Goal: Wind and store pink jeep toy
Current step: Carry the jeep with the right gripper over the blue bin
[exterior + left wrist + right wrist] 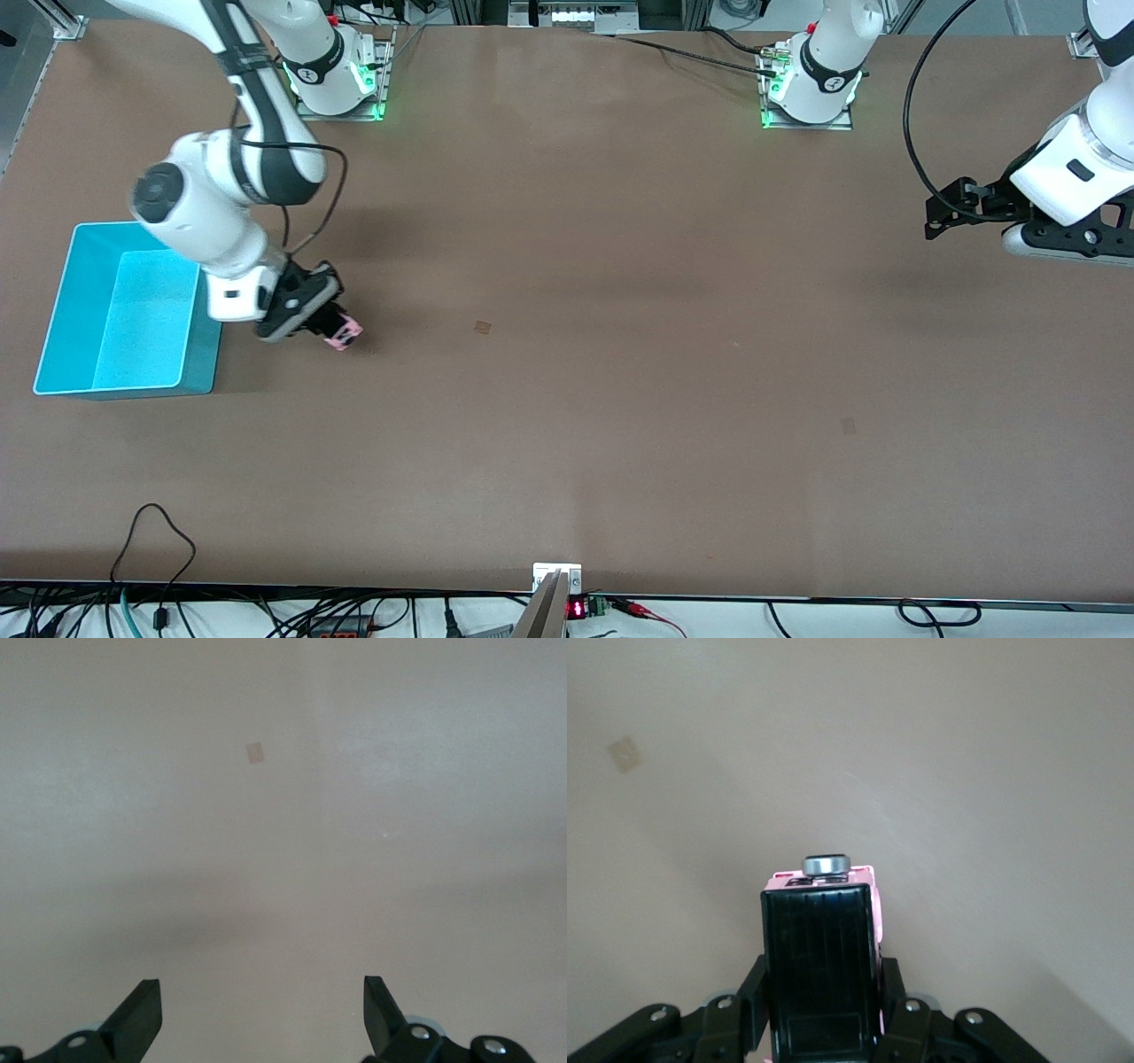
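Pink jeep toy (824, 966) half-hidden between jaws

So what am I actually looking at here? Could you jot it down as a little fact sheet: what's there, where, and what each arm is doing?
Toy: pink jeep toy, black ribbed roof showing in the right wrist view
Toy's place: beside the turquoise bin, toward the right arm's end of the table, not in the bin
Right gripper: shut on the toy's sides
Left gripper: open, holding nothing, waiting over bare table at the left arm's end
Bin contents: nothing visible inside
Storing: not yet done
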Controlling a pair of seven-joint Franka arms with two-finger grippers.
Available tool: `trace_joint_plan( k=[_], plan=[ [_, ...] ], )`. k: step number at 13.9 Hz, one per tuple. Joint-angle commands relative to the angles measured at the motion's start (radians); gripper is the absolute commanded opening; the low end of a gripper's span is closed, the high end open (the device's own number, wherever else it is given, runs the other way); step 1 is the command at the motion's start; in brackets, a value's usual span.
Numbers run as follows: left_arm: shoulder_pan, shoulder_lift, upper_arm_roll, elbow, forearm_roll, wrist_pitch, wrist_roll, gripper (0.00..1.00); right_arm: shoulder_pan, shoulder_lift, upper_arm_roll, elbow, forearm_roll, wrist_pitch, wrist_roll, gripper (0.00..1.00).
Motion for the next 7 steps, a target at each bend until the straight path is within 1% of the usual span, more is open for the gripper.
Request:
trace_joint_plan(
  k=[1, 3, 5, 7],
  plan=[
    [-0.002, -0.002, -0.001, 0.015, -0.007, -0.007, 0.02, 1.0, -0.012, -0.045, -0.069, -0.022, 0.016, -0.032, 0.018, 0.0],
    [-0.001, -0.002, 0.0, 0.015, -0.008, -0.015, 0.021, 1.0, -0.014, -0.048, -0.132, -0.024, 0.015, -0.047, 0.033, 0.0],
    [-0.002, -0.002, 0.0, 0.015, -0.004, -0.015, 0.02, 1.0, -0.013, -0.052, -0.178, -0.024, 0.002, -0.047, 0.131, 0.0],
    [0.001, -0.005, 0.0, 0.015, -0.002, -0.019, 0.021, 1.0, -0.014, -0.052, -0.229, -0.021, -0.036, -0.049, 0.216, 0.0]
  ],
)
